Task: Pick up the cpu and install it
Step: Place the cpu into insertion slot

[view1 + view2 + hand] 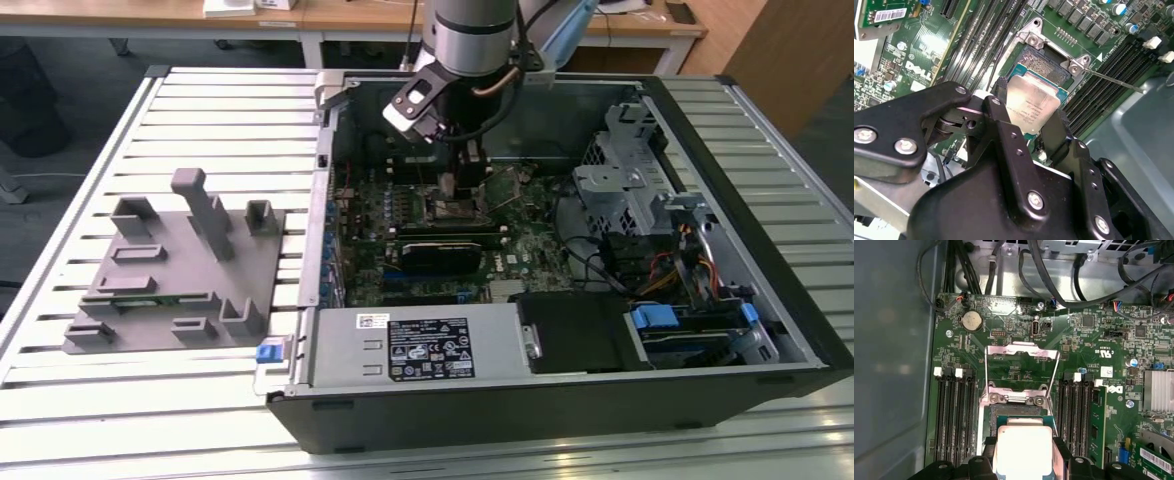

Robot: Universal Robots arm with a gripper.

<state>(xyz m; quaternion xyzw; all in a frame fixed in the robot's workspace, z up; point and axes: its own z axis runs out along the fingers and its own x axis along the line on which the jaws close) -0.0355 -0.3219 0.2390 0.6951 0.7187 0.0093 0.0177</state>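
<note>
- the gripper [461,185] hangs from the arm inside the open computer case [747,150], low over the middle of the green board [521,235].
- in the second wrist view the gripper [1029,114] has its two black fingers [1004,135] clamped on opposite edges of the cpu [1031,105]; the chip sits between the fingertips with its pale silvery top facing the camera.
- in the first wrist view the cpu [1021,450] shows as a pale square held between the two dark fingertips of the gripper [1023,456].
- the cpu is right over the socket [1044,65], covering the part of it nearest the gripper; the far part of the dark socket bed shows beyond the chip's edge.
- whether the chip touches the socket bed or hovers just above it cannot be told.
- the socket's metal clamp frame [1021,351] stands swung open, away from the gripper, and a thin metal lever [1114,82] sticks out beside the socket.
- rows of black memory slots [954,410] flank the socket on both sides.
- outside the case, on the exterior view's left, a grey plastic fixture [174,270] lies on the slatted table [214,110], well apart from the gripper.
</note>
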